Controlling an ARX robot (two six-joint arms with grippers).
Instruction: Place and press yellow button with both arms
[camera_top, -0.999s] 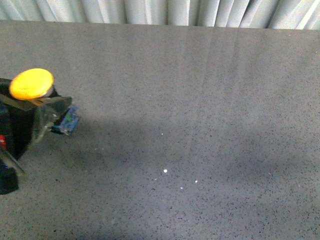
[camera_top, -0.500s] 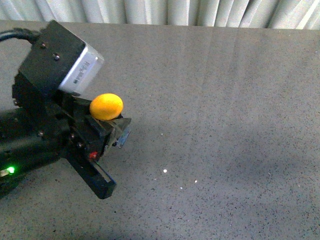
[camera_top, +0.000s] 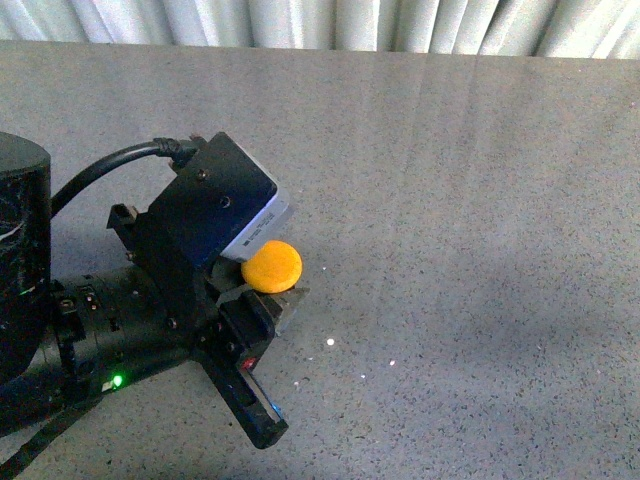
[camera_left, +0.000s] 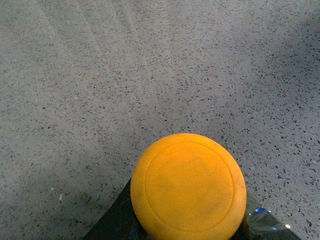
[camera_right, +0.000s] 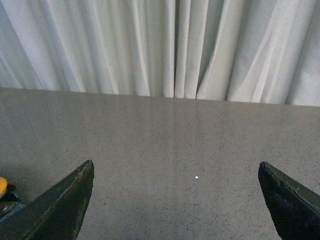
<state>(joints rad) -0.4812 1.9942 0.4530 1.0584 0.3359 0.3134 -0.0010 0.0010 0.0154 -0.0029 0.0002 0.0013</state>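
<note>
The yellow button (camera_top: 272, 266) has a domed orange-yellow cap. My left gripper (camera_top: 268, 300) is shut on it and holds it cap-up just above the grey speckled table, left of centre in the front view. In the left wrist view the cap (camera_left: 188, 185) fills the lower middle and hides the base and most of the jaws. The black left arm (camera_top: 120, 330) shows a green light and its camera box (camera_top: 225, 205). My right gripper (camera_right: 175, 172) is open and empty, its dark fingertips (camera_right: 75, 187) wide apart. A sliver of the button (camera_right: 2, 187) shows in the right wrist view.
The grey speckled table (camera_top: 450, 200) runs back to a pale pleated curtain (camera_top: 330, 22) along its far edge. Small white specks (camera_top: 330, 342) lie on the surface just right of the left gripper. The curtain also shows in the right wrist view (camera_right: 165, 45).
My left arm has swung from the far left edge toward the table's middle and downward, carrying the yellow button with it. The camera box and arm body have come fully into view.
</note>
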